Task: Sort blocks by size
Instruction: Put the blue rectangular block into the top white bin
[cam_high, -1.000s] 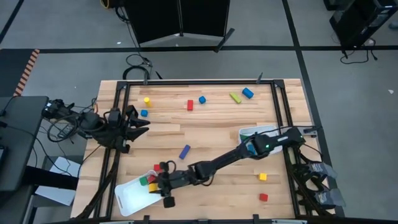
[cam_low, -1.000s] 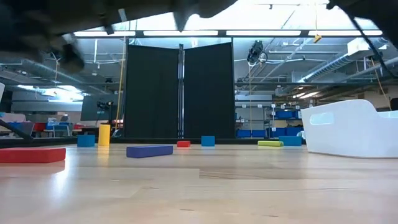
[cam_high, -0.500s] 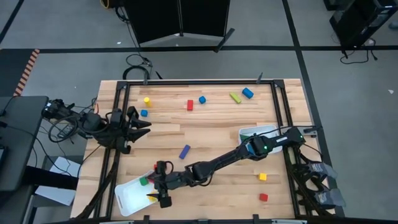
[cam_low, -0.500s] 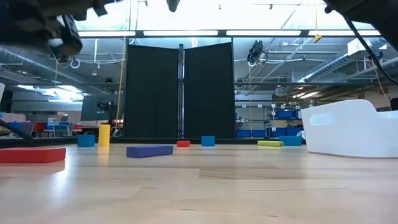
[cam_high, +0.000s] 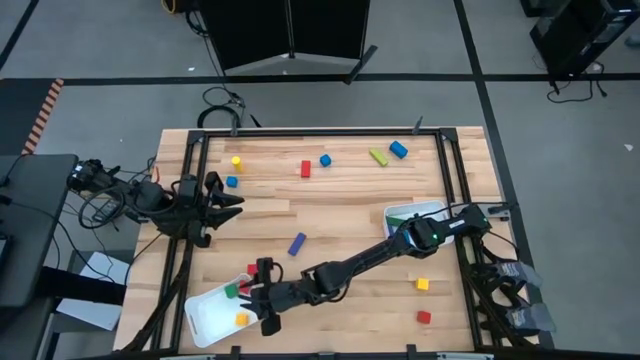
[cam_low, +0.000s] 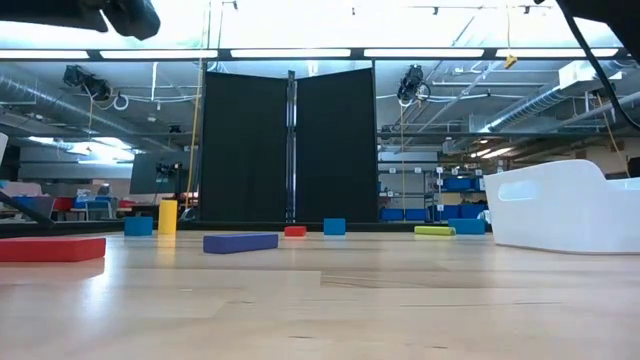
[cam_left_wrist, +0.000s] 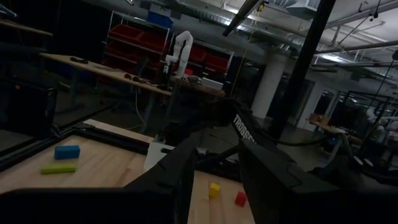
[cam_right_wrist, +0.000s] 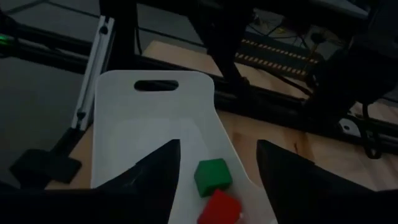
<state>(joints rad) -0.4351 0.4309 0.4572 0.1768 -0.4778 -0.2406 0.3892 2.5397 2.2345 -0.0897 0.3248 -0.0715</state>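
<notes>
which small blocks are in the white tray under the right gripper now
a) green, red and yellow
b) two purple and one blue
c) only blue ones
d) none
a: in the high view a green block, a red block and a yellow block lie in the white tray at the table's near left corner, with the open right gripper over its edge.

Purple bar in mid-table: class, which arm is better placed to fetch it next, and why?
Probably the right. The right gripper hangs open over the near-left tray, close to the purple bar; the left gripper waits at the table's left edge.
</notes>
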